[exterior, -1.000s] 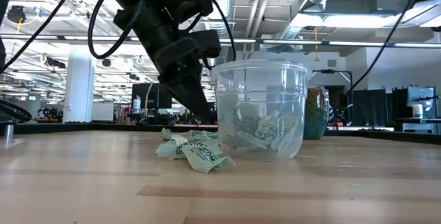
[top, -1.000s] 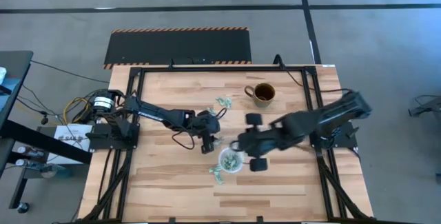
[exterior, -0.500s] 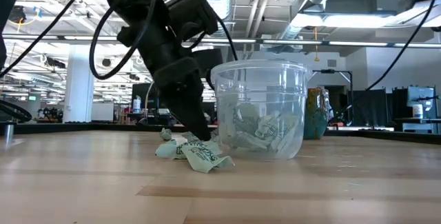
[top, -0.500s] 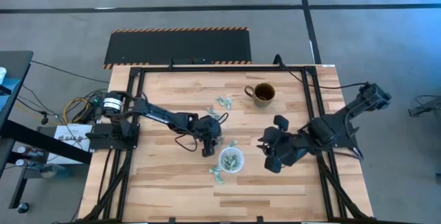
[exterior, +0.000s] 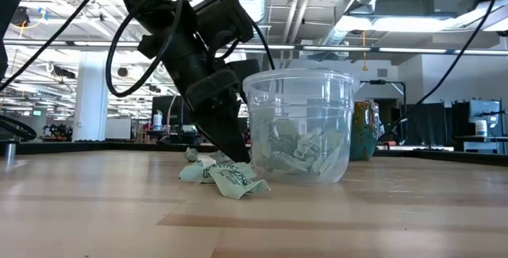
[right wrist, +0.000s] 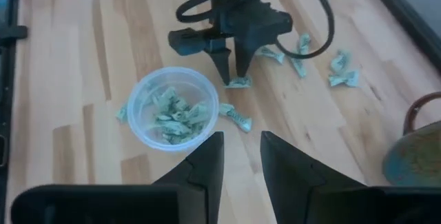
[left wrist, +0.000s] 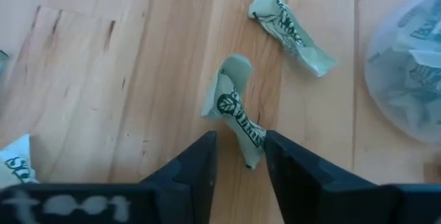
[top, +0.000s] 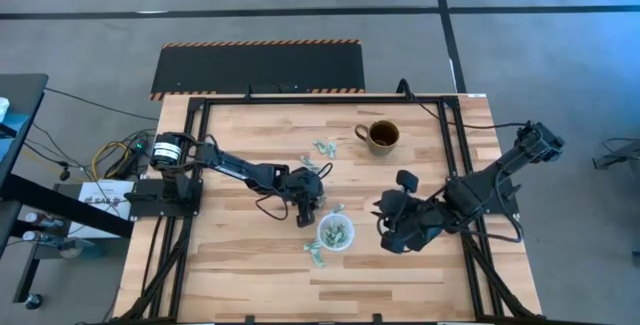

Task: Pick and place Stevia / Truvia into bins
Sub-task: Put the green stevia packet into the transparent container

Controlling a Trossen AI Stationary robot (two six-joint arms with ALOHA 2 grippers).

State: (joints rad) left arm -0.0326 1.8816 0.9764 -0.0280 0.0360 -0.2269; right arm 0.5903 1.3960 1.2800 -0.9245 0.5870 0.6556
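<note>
The clear cup (top: 335, 232) stands mid-table with several pale green sachets inside. My left gripper (left wrist: 240, 136) is down at the table just left of it, open. Its fingers stand either side of the near end of a crumpled sachet (left wrist: 234, 107) lying flat on the wood. A second sachet (left wrist: 291, 32) lies between that one and the cup. More sachets lie in front of the cup (exterior: 226, 175) and farther back (top: 322, 148). My right gripper (top: 383, 233) hovers open to the right of the cup, with nothing between its fingers. My left gripper slants down from the table's left, with one finger on each side of the sachet's near end (left wrist: 252, 154). That end lies close against one finger's inner face (left wrist: 270, 148). Whether the finger touches it, I cannot tell.
A brown mug (top: 382, 135) with dark contents stands at the far right. The cup's wall (exterior: 300, 123) is right beside my left gripper's fingers. Bare wood stretches along the near edge and the left side of the table.
My left gripper has sunk toward the table, down over the sachet beside the cup. My right gripper has drawn back from above the cup toward the table's right edge, rolling its wrist, and still moves slowly there.
</note>
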